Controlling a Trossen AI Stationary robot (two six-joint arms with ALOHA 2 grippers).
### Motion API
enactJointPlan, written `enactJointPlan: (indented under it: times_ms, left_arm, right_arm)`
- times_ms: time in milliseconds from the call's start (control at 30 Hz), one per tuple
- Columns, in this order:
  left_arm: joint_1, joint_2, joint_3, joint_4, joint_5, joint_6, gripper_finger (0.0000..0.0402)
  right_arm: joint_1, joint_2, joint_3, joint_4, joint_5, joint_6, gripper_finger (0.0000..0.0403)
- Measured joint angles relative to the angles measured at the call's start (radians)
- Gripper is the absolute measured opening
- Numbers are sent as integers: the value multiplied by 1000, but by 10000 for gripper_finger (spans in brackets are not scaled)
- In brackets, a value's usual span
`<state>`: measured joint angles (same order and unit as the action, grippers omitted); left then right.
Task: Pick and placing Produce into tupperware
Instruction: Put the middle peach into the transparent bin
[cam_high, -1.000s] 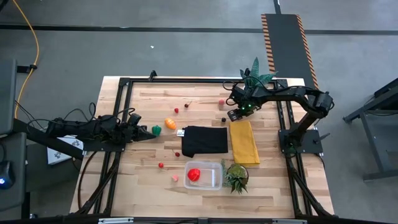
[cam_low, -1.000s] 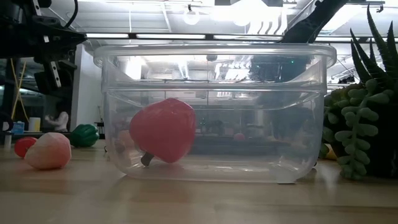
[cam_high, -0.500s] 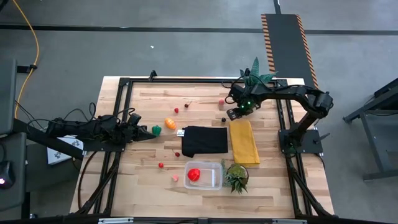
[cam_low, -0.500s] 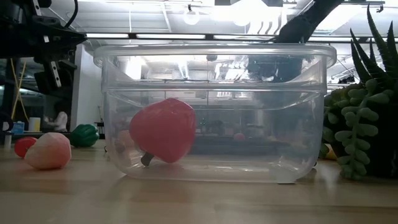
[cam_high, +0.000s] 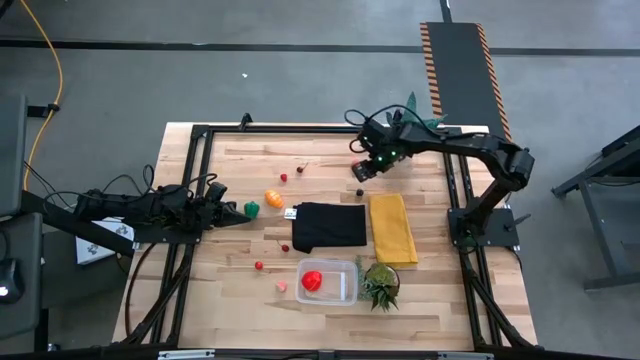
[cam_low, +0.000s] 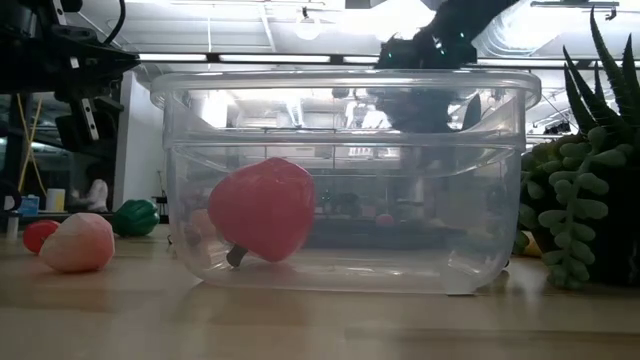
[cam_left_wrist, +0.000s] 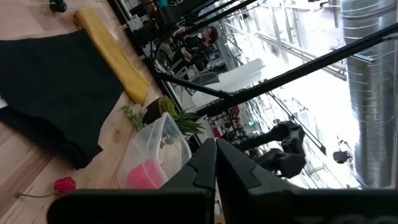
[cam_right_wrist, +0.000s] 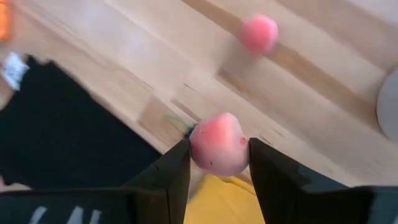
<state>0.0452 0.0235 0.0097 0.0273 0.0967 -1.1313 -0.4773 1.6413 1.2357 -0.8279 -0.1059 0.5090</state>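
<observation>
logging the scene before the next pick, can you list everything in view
tupperware: one, clear, near edge of the table
red produce: one, inside the tupperware
pink fruit: one, held in the right claw
green produce: one, at the left claw's tip
orange produce: one, left of the black cloth
small berries: several, red, pink and dark, scattered on the wood
black cloth: one, table centre
yellow cloth: one, right of the black cloth
potted plants: two, green, one by the tupperware, one at the far edge
left claw: shut, at the left side
right claw: shut on the pink fruit, above the far side
</observation>
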Motion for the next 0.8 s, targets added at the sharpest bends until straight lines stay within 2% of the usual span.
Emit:
enactJointPlan:
  times_ms: [433, 800]
  left_arm:
    - [0, 0, 0, 0, 0, 0, 1]
    - [0, 0, 0, 0, -4, -1, 1]
  right_arm:
    - [81, 0, 212, -89, -31, -82, 138]
    - [200, -1, 360, -137, -114, -125, 138]
